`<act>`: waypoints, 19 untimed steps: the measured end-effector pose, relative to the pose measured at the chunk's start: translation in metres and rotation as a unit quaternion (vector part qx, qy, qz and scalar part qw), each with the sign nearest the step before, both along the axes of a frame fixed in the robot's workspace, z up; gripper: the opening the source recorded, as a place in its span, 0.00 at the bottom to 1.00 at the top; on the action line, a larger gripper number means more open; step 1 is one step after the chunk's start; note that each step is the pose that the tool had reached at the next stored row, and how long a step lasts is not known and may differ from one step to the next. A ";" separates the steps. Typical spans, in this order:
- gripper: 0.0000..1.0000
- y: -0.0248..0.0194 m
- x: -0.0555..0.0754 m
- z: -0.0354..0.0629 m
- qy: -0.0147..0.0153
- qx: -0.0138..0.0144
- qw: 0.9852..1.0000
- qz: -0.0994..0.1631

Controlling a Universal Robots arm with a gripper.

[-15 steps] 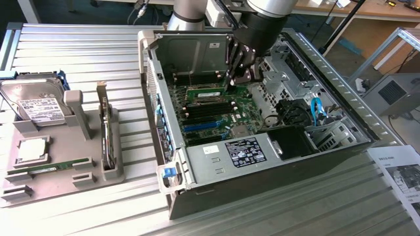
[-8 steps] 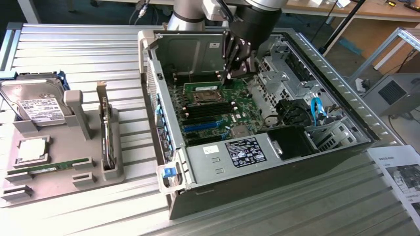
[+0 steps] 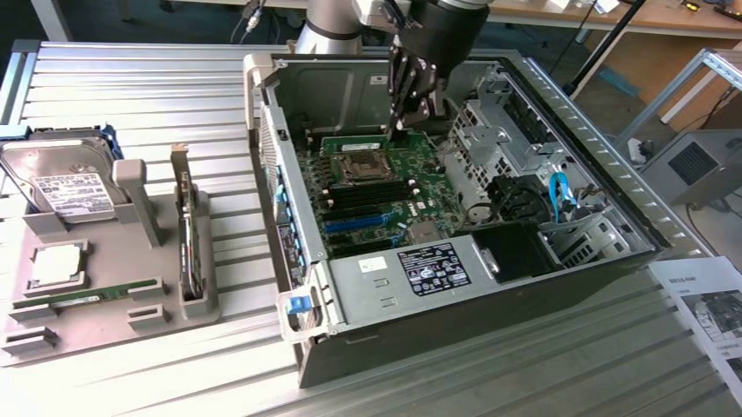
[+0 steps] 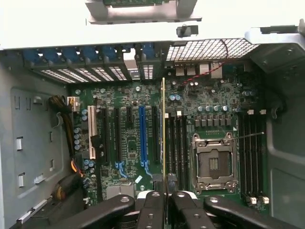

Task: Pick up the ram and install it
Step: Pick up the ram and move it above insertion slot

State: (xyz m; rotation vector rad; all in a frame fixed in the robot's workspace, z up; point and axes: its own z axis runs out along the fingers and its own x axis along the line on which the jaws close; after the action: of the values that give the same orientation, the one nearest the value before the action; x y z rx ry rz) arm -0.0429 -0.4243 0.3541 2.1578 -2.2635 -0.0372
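Observation:
My gripper (image 4: 165, 196) is shut on the ram (image 4: 163, 129), a thin green stick seen edge-on that runs out from between the fingertips. The stick hangs over the motherboard (image 4: 128, 95), lined up along the black memory slots (image 4: 177, 143) beside the empty CPU socket (image 4: 213, 162). I cannot tell whether it touches a slot. In the exterior view the gripper (image 3: 404, 122) reaches down into the open computer case (image 3: 383, 300), near its back wall and just above the CPU socket (image 3: 357, 165).
On the exterior view's left a grey holder tray (image 3: 116, 317) carries a silver hard drive (image 3: 64, 187), an upright expansion card (image 3: 186, 234), a square chip (image 3: 56, 265) and another green stick (image 3: 87, 298). Case walls and a drive cage (image 3: 499, 139) hem in the board. A paper sheet (image 3: 707, 304) lies at the right.

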 end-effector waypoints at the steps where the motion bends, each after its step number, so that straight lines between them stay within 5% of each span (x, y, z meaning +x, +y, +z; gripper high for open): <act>1: 0.12 0.0017 0.000 0.0000 0.000 0.000 1.000 0.000; 6: 0.12 0.0093 0.000 0.0000 0.000 0.000 1.000 0.000; 13: 0.12 0.0094 0.001 0.0000 0.000 0.000 1.000 0.000; 19: 0.12 0.0094 0.017 0.0000 0.000 0.000 1.000 0.000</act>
State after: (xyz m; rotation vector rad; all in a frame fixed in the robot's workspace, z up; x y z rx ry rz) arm -0.0258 -0.4149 0.3541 2.1578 -2.2635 -0.0370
